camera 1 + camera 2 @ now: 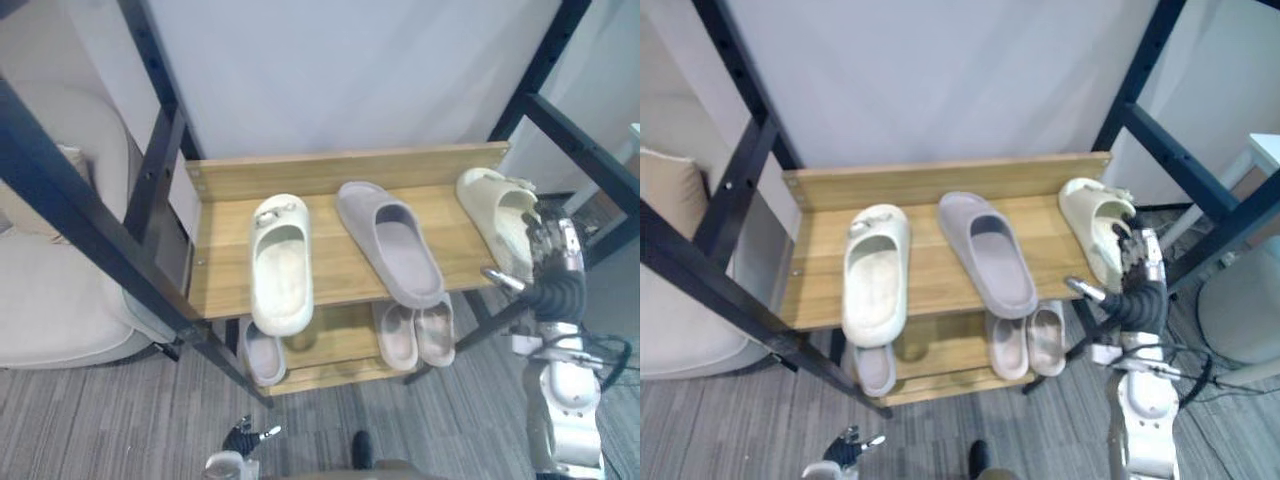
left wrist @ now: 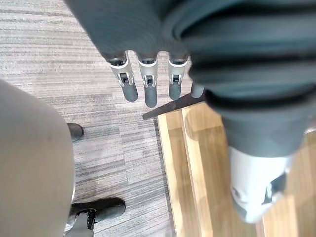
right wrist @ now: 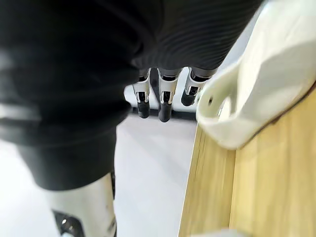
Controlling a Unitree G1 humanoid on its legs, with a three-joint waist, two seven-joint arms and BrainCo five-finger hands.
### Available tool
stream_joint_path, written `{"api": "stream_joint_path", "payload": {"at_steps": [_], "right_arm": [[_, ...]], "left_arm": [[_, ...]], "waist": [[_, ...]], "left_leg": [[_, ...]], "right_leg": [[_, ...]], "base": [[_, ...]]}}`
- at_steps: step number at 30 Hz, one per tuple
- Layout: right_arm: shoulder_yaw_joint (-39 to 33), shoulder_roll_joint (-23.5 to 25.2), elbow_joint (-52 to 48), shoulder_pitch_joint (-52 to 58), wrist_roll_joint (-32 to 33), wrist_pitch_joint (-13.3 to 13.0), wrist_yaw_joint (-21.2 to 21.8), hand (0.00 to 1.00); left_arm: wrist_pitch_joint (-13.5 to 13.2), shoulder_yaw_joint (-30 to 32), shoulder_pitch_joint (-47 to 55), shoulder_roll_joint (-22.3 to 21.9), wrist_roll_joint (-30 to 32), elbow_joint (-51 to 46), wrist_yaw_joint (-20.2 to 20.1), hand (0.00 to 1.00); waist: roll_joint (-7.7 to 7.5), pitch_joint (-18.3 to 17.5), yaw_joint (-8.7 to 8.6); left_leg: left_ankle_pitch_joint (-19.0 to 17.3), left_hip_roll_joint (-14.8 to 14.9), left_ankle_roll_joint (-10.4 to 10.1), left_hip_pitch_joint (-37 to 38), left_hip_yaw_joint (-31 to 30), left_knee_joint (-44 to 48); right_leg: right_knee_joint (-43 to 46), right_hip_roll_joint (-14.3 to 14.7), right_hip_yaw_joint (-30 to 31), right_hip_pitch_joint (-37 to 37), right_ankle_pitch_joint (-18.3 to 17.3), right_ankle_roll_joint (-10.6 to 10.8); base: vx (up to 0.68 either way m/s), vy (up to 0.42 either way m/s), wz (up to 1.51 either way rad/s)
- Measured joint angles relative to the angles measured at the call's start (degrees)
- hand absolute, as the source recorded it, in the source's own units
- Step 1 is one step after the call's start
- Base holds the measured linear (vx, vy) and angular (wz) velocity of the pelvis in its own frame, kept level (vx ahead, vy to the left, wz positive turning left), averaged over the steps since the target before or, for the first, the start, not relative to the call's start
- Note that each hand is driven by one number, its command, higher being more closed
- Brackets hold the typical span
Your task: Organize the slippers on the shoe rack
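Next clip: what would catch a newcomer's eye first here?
Three slippers line the shoe rack's top shelf: the left cream slipper lies fairly straight, and the grey slipper in the middle lies slanted. The right cream slipper sits at the shelf's right end, with the right robot hand, fingers straight, close beside it.

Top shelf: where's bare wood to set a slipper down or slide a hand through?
Widest bare wood lies between the left cream slipper and the grey slipper; a strip also runs along the top shelf at its left edge. The right end is crowded: right cream slipper with the right hand beside it.
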Motion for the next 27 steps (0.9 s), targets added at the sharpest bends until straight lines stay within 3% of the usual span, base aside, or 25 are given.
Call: {"api": "stream_joint_path", "payload": {"at_steps": [10,27], "right_arm": [[1.65,-4.18,7.75,-6.07,-0.15,2.53,0.41,0.0],[5.86,-4.27,14.32,-12.65,-2.46,4.58,0.15,0.0]], "left_arm": [[-0.59,0.01,-0.02,0.21,-0.01,-0.11,-0.19,0.0],[-0.53,-0.07,-0.04,0.39,-0.04,-1.07,-1.08,0.0]], "waist": [[-0.54,0.3,0.28],[-1.38,0.7,0.89]], "left_leg": [[0.05,-0.26,0.07,-0.08,-0.74,-0.11],[0.4,-1.08,0.64,-0.72,-2.13,-0.04]], "right_leg": [[0.17,-0.12,-0.79,0.17,0.01,-0.01],[0.01,-0.88,-1.5,0.17,0.04,0.01]], "base": [[0.01,0.004,0.03],[0.0,0.002,0.03]]}}
